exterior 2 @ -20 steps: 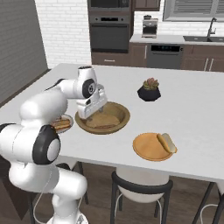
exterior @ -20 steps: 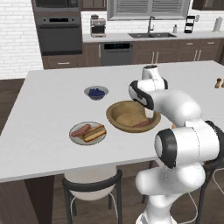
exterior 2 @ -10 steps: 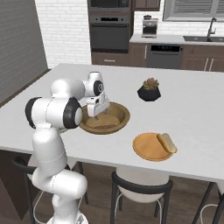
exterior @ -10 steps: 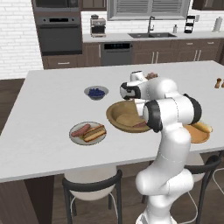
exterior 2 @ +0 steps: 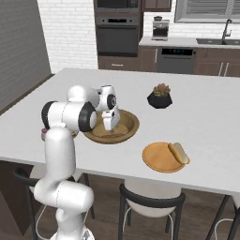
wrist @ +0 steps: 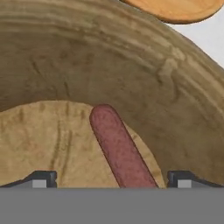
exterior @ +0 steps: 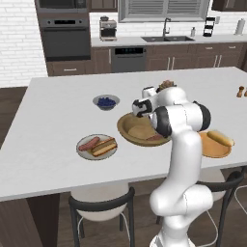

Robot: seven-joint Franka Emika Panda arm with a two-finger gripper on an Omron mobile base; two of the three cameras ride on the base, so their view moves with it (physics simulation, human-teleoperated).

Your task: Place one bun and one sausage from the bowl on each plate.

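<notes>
Much of the large tan-brown wooden bowl [exterior: 129,126] is covered in the left base view by the white arm's elbow and forearm, so that only its left part and near rim are seen there. In the right base view the bowl's wall [exterior 2: 131,123] is visible, but its contents are screened by the hand. The grey-rimmed plate with the olive-brown centre [exterior: 82,150] is clearly seen from the left, carrying 1 reddish sausage [exterior: 89,143] and 1 bun [exterior: 105,147] side by side; from the right it is almost wholly hidden behind the arm.

The plain orange plate [exterior 2: 157,158] is seen with 1 tan bun [exterior 2: 178,152] lying at its right edge.

The arm is folded sharply, its forearm brought back over the bowl and the hand pointed down into it. In the hand view, 1 dark red sausage [wrist: 119,149] is shown lying on the bowl's floor, running toward the gripper [wrist: 112,179] and cut off at the bottom between the 2 tips. The fingers [wrist: 41,179] are held wide apart on either side of the sausage, without visible contact.

A small grey bowl of dark blue berries [exterior: 106,102] stands well apart on the white counter [exterior: 48,116].
</notes>
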